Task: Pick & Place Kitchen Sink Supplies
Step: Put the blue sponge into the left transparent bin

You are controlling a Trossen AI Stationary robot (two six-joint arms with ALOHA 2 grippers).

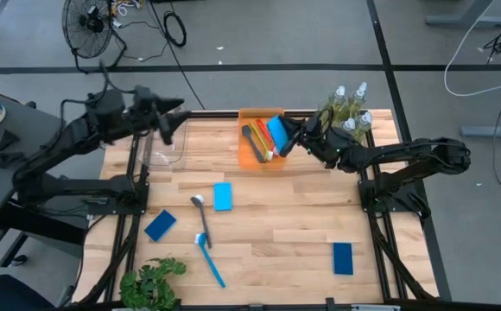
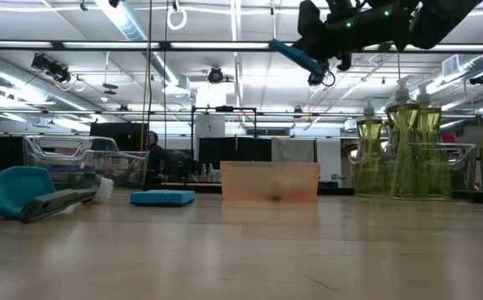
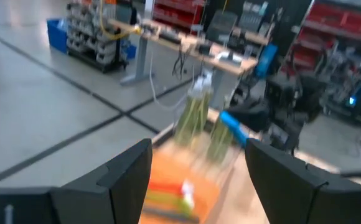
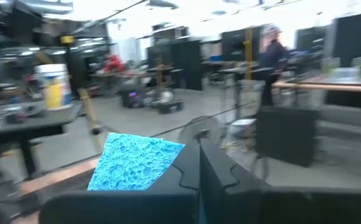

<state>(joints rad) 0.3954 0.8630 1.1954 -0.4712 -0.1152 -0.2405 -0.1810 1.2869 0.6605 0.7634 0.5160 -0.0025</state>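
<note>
Release should wait until the light-blue sponge (image 1: 275, 132) hangs squarely over the orange tray (image 1: 249, 115), at twelve o'clock on the worktop (image 1: 276, 233); I judge a low drop best, clear of the brushes inside. Right gripper (image 1: 290, 138) pinches that sponge, its arm stretched toward nine o'clock. Left gripper (image 1: 169, 121) hovers wide, empty.

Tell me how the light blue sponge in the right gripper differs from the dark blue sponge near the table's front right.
The light blue sponge is pale, tilted and held above the orange tray by the shut right gripper. The dark blue sponge is darker, lies flat on the table, untouched. Both are flat rectangles.
</note>
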